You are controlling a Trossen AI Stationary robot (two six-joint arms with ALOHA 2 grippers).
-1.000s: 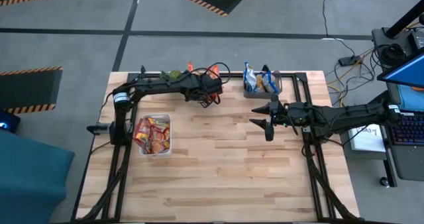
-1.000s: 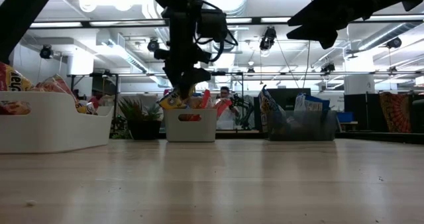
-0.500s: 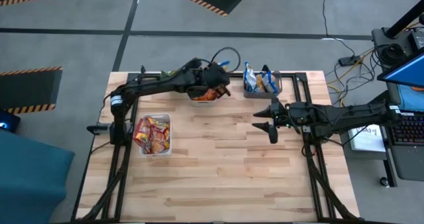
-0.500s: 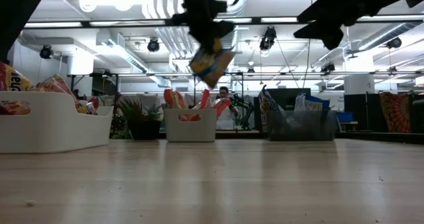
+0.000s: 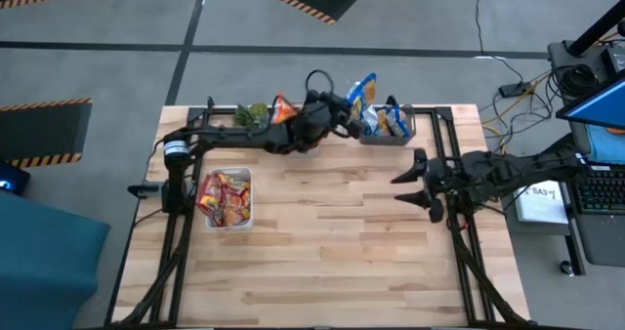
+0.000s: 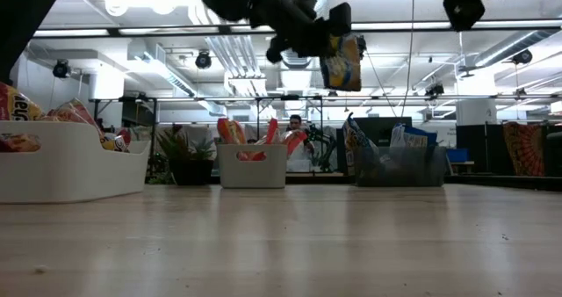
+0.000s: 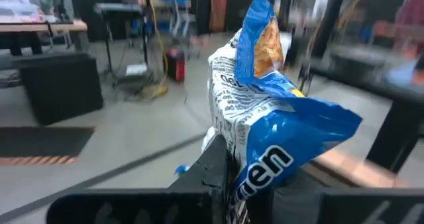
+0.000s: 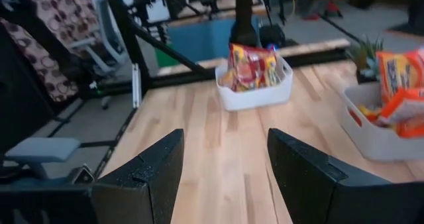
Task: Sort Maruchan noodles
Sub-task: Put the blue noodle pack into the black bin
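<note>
Gripping a blue packet aloft (near the grey bin), left pincer; right pincer released.

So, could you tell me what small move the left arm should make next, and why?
Probably carry the blue packet a bit further right over the grey bin and lower it. The left gripper holds it just beside that bin, which already holds blue packets.

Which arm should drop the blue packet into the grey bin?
Left, likely. The left gripper already grips the blue-and-yellow crinkly plastic noodle packet beside the grey bin; the right gripper hangs open and empty over bare table.
</note>
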